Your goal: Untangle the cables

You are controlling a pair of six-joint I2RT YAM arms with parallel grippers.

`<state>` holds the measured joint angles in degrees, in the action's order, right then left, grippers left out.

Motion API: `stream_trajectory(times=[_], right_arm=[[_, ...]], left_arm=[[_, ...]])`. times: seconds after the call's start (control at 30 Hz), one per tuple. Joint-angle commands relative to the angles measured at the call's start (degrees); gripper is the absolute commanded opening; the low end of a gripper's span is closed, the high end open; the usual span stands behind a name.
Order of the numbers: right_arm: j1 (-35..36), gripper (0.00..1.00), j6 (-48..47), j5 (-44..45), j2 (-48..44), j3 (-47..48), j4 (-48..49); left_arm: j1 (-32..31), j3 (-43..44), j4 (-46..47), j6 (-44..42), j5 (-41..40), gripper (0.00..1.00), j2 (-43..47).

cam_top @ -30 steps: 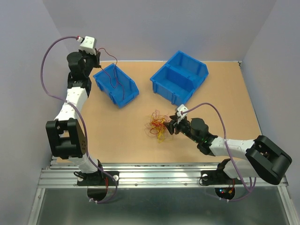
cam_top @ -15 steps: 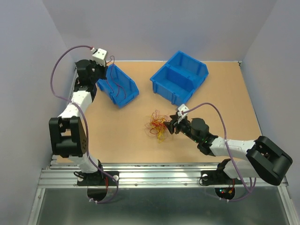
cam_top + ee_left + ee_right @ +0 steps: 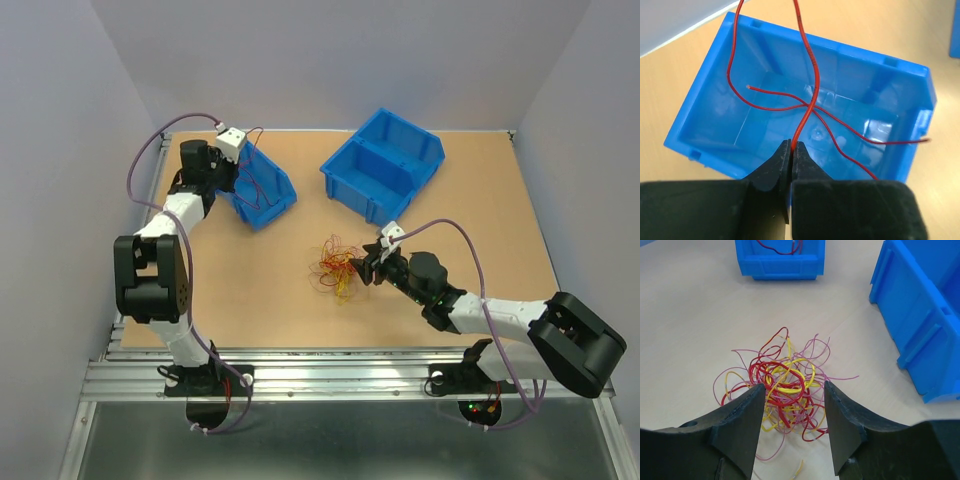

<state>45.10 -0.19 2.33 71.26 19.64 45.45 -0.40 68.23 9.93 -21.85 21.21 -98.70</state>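
The cables (image 3: pixel 336 267) lie as a loose red, yellow and pink tangle mid-table; in the right wrist view the tangle (image 3: pixel 785 385) sits on the table between the fingers. My right gripper (image 3: pixel 794 390) is open at its right side in the top view (image 3: pixel 371 262). My left gripper (image 3: pixel 791 146) is shut on a single red wire (image 3: pixel 812 85) that hangs over the small blue bin (image 3: pixel 890 125). Another red wire (image 3: pixel 840 125) lies inside that bin. In the top view the left gripper (image 3: pixel 243 172) is over the small bin (image 3: pixel 272 197) at the back left.
A larger two-compartment blue bin (image 3: pixel 385 165) stands at the back centre; its corner shows in the right wrist view (image 3: pixel 920 315). The small bin also shows at the top of the right wrist view (image 3: pixel 780 262). Grey walls enclose the table on three sides.
My left gripper has moved right and nearer, from behind the small bin's far left corner to over the bin, carrying the red wire. The right arm and the tangle have not moved.
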Motion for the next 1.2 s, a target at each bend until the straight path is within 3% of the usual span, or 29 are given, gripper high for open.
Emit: stream_trajectory(times=[0.0, 0.4, 0.73, 1.0, 1.17], right_arm=[[0.4, 0.56, 0.0, 0.6, -1.0, -1.6, 3.5], [0.5, 0.56, 0.0, -0.3, 0.5, -0.7, 3.5], [0.4, 0.56, 0.0, -0.7, 1.2, -0.2, 3.5], [0.4, 0.56, 0.0, -1.0, 1.9, 0.3, 3.5], [0.5, 0.56, 0.0, -1.0, 2.3, 0.6, 3.4]], left_arm=[[-2.0, -3.7, 0.7, -4.1, -3.5, 0.0, 7.5], [-2.0, -18.6, 9.0, -9.9, -6.5, 0.0, 23.0], [-1.9, -22.4, 10.8, -13.8, -11.5, 0.0, 28.6], [-1.9, -16.6, 7.8, -16.6, -13.5, 0.0, 23.1], [-1.9, -1.5, -7.0, -15.5, -14.4, 0.0, 12.6]])
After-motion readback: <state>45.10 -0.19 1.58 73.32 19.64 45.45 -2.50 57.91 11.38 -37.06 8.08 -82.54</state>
